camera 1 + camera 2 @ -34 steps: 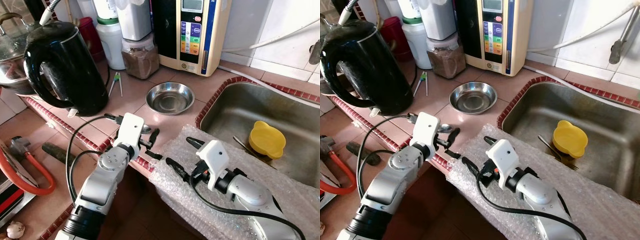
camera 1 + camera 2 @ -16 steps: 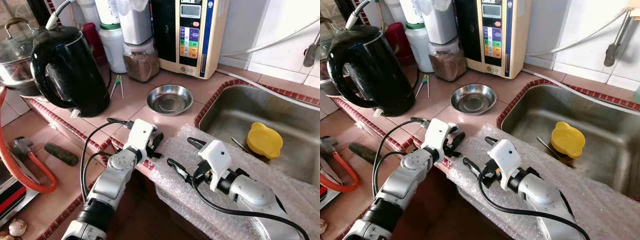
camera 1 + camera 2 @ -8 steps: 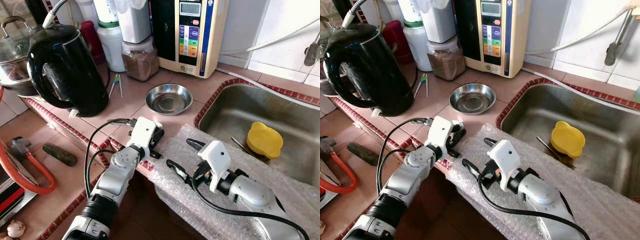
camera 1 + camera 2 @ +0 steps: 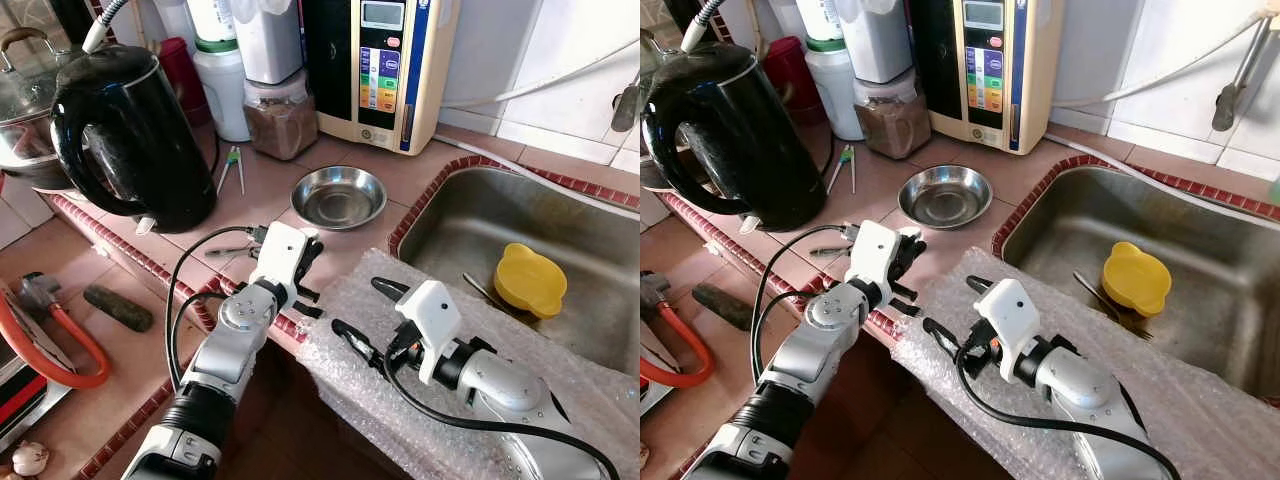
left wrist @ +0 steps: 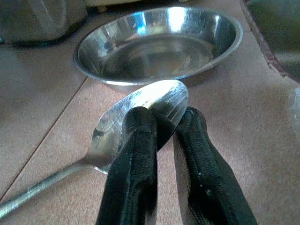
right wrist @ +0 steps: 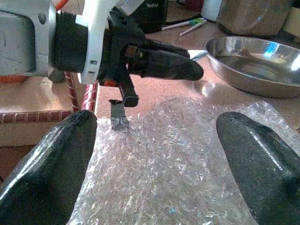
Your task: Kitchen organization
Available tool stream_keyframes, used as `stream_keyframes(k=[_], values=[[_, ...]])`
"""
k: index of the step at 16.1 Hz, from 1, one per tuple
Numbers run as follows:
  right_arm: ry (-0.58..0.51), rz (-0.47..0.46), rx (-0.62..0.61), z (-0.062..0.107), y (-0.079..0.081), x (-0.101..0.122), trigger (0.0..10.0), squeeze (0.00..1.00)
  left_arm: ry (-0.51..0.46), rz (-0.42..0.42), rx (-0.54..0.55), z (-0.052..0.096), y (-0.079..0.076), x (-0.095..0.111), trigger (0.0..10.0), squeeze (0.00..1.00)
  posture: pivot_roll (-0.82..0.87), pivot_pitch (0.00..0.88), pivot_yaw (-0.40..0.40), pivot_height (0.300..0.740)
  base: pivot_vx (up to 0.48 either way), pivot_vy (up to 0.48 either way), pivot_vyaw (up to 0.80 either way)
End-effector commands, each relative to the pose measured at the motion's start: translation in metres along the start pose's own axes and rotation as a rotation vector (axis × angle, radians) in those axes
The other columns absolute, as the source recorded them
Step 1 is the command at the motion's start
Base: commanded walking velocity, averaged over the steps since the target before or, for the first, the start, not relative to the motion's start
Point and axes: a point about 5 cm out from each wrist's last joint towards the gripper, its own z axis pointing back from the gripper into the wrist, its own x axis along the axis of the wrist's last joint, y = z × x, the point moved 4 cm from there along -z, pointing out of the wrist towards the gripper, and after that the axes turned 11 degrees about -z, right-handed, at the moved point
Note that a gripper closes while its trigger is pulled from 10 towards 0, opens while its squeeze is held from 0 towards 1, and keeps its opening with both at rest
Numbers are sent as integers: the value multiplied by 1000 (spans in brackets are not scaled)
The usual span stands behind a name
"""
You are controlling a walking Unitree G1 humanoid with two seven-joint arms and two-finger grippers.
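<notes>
A steel spoon (image 5: 154, 101) lies low over the tiled counter, its handle (image 4: 225, 251) pointing to my left. My left gripper (image 4: 312, 243) is shut on the spoon's bowl, the two black fingers (image 5: 136, 140) pinching it from both sides. Just beyond the spoon stands an empty steel bowl (image 4: 339, 196). My right gripper (image 4: 362, 310) hovers open above a sheet of bubble wrap (image 4: 520, 350) at the counter's front edge, a little right of the left gripper (image 6: 187, 68), with nothing between its fingers.
A black kettle (image 4: 130, 130) stands at the left, with a lidded pot (image 4: 25, 110) behind it. Jars (image 4: 282, 115) and a water purifier (image 4: 385, 65) line the back wall. The sink (image 4: 470, 215) on the right holds a yellow cup (image 4: 530, 280).
My left gripper, open beside the spoon two seconds ago, has shut on the spoon's bowl and shifted slightly toward the steel bowl. The right gripper has stayed put.
</notes>
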Motion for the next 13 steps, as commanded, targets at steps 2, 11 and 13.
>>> stream_keyframes(k=[2,11,13], values=[[-18,10,-4,0,1,6,10000,35,-9,21,11,0,3,2,0,0,-167,54,111,740,0,0,0],[-35,26,-69,-4,-9,5,10000,12,-280,-49,2,7,11,65,0,0,-156,37,115,740,0,0,0],[-45,28,-86,-5,-12,7,10000,8,-357,-53,-7,10,9,84,0,0,-156,31,114,740,0,0,0]])
